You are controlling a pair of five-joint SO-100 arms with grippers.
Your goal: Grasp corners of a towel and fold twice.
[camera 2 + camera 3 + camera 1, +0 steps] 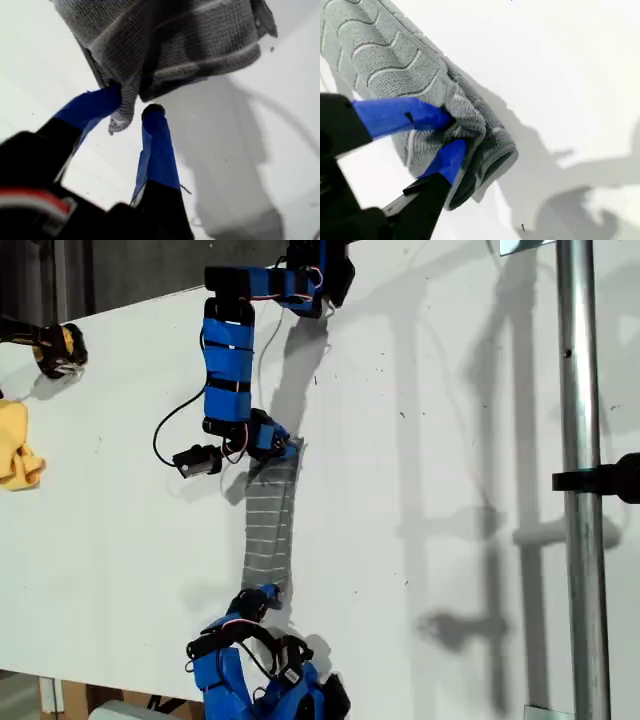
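The towel [270, 525] hangs stretched between both arms mid-table [450, 440]. All the views show grips: my first gripper [132, 112] pinches one end, my second gripper [451, 134] clamps bunched folds. Yellow cloth [18, 445] far at the exterior view's left.

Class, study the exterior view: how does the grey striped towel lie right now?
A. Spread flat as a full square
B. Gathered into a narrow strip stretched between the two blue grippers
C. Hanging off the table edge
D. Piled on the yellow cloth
B: the towel runs as a narrow band from one gripper to the other.
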